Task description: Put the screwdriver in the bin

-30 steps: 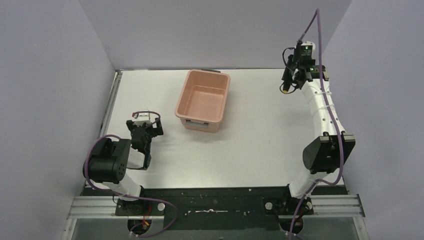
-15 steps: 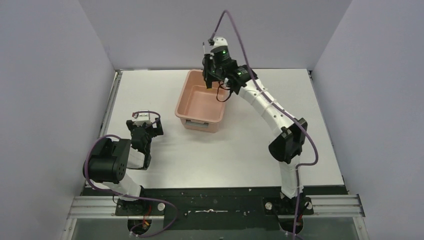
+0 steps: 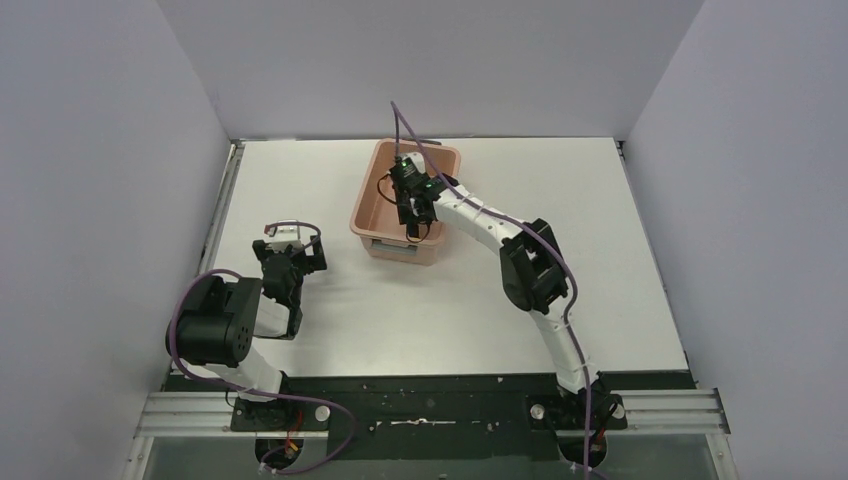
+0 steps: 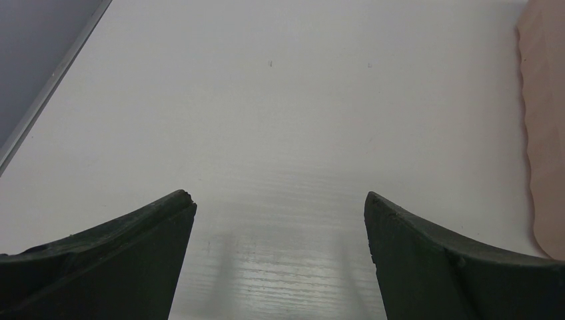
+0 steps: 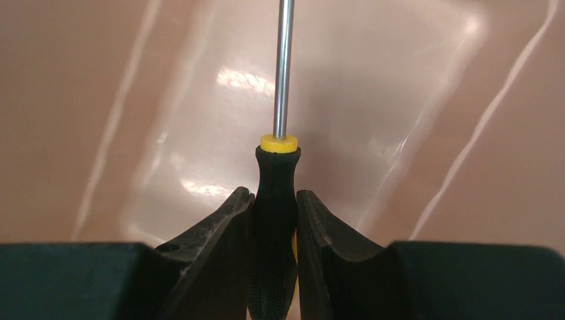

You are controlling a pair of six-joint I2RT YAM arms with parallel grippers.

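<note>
Black-and-yellow-handled slim screwdriver (image 5: 276, 190) is being pinched at its handle by the right gripper (image 5: 275, 195), jaws narrow, shaft aiming into the salmon-pink plastic bin (image 5: 433, 100), seemingly for release inside. Only the overhead view is showing both arms; there the screwdriver is indiscernible. The left gripper (image 4: 280, 200) is hanging wide over the white tabletop (image 4: 266, 100).

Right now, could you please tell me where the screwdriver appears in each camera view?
Top external: not discernible; the right gripper holding it is over the bin, upper centre.
Left wrist: not in it; bin at right edge.
Right wrist: screwdriver at centre, handle between the fingers, shaft pointing up.
Shared landmark: the pink bin.
</note>
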